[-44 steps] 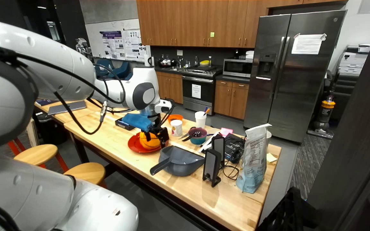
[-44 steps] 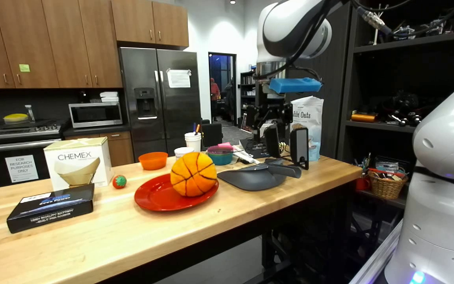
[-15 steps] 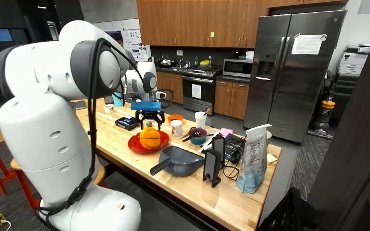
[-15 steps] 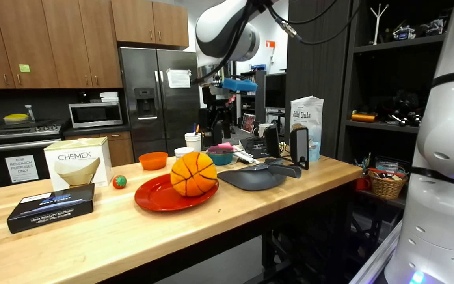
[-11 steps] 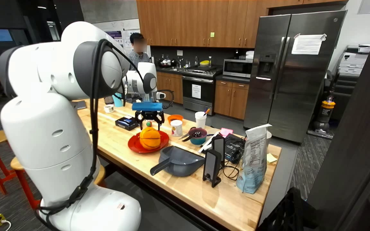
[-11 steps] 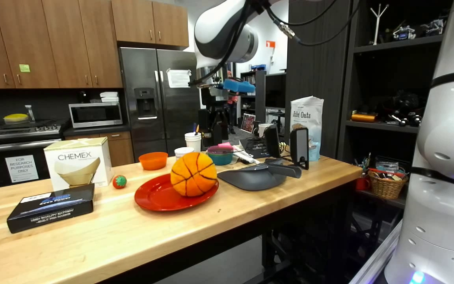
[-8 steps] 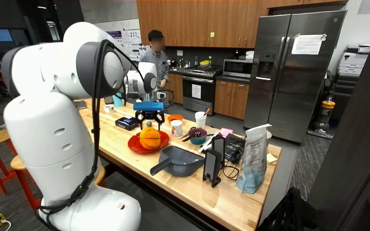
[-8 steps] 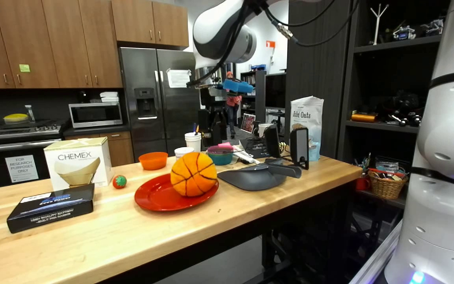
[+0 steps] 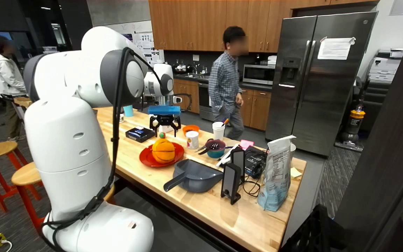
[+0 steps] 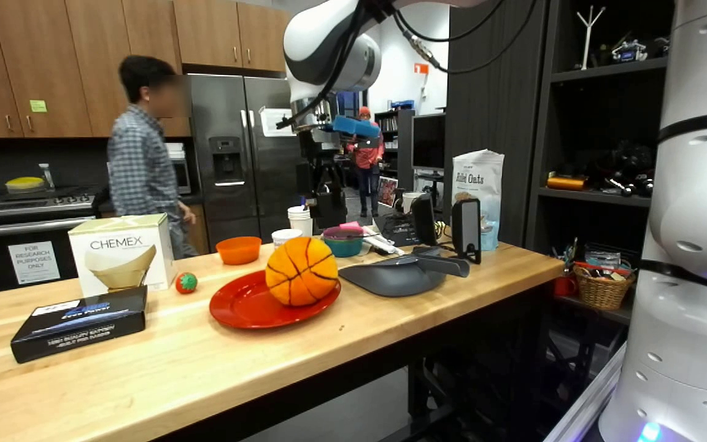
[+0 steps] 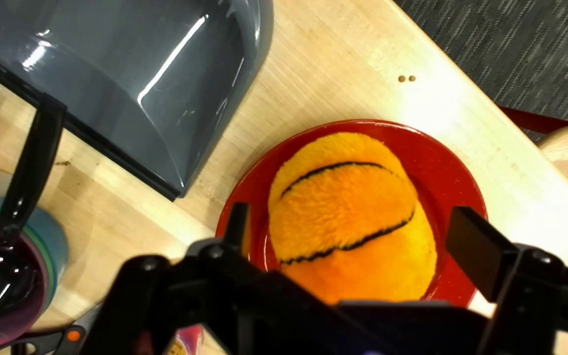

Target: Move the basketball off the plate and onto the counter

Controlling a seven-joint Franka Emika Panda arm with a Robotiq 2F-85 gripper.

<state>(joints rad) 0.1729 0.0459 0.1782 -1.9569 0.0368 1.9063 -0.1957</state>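
Observation:
The basketball (image 9: 163, 151) is a fuzzy orange-yellow ball with black lines. It sits on the red plate (image 9: 147, 157), toward one side of it, as in the exterior view (image 10: 302, 271). The plate (image 10: 237, 308) rests on the light-wood counter (image 10: 163, 380). My gripper (image 9: 165, 135) hangs above the counter, higher than the ball and apart from it. Its fingers are spread and empty, pointing down. In the wrist view, the ball (image 11: 348, 212) shows between the open fingers (image 11: 352, 229), with the plate (image 11: 439, 167) around it; the palm hides its lower edge.
A grey dustpan (image 9: 198, 178) lies beside the plate. A white mug (image 9: 192, 140), stacked bowls (image 9: 216, 151) and an orange bowl (image 10: 239, 250) stand behind. A black box (image 10: 80, 322), Chemex box (image 10: 123, 252) and toy strawberry (image 10: 186, 283) are nearby. A person (image 9: 227, 84) walks behind the counter.
My gripper has moved sideways, shifting slightly further over the last half second. The person has walked across behind. The ball and plate have not moved.

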